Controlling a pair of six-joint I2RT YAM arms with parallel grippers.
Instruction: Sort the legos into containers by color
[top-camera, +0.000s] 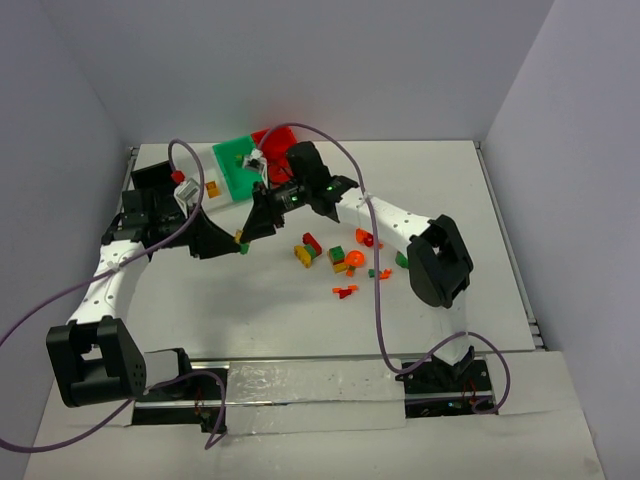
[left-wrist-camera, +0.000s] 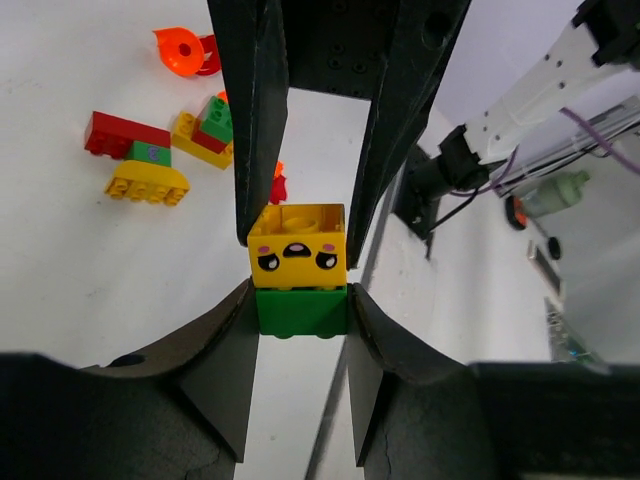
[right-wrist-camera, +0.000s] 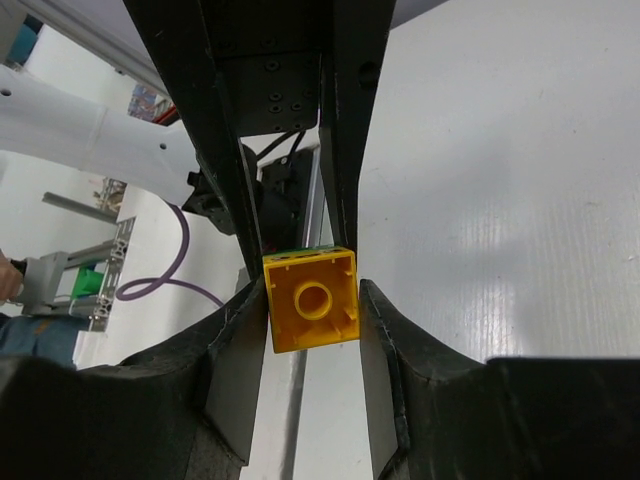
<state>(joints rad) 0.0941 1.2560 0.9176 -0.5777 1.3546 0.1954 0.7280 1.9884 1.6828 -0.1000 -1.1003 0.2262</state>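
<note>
My left tool (left-wrist-camera: 300, 290) grips the green brick (left-wrist-camera: 301, 312), my right tool (right-wrist-camera: 312, 288) the yellow brick (right-wrist-camera: 311, 312), ready to pull the colours apart.

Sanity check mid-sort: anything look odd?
Yes: a yellow brick is stuck on a green brick, two colours in one piece. The left gripper clamps the green one, the right gripper the yellow one.
</note>
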